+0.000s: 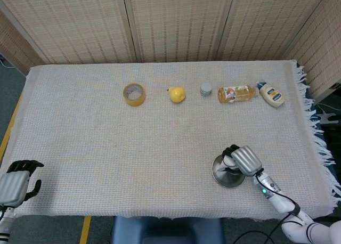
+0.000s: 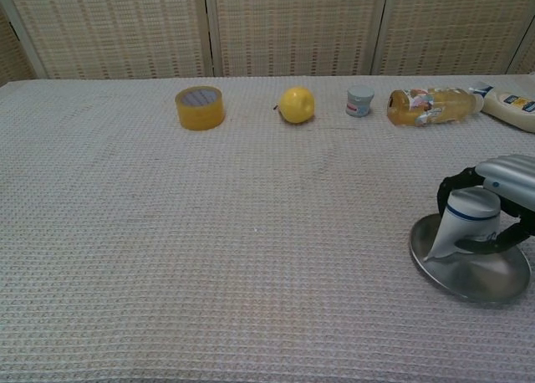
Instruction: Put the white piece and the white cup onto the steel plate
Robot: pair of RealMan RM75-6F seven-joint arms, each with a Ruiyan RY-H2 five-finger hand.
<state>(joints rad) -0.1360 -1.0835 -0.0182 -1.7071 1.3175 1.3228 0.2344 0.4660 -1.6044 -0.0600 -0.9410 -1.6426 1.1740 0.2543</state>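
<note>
The steel plate lies at the front right of the table, and the white cup with a thin blue band stands on it, leaning slightly. My right hand wraps around the cup from the right, its dark fingers curled round the cup's far side. In the head view the same right hand covers most of the cup over the plate. My left hand rests empty at the front left corner, far from the plate. No separate white piece shows in either view.
Along the back stand a yellow tape roll, a yellow pear-like fruit, a small grey jar, a lying juice bottle and a white sauce bottle. The table's fringed right edge is well away from the plate.
</note>
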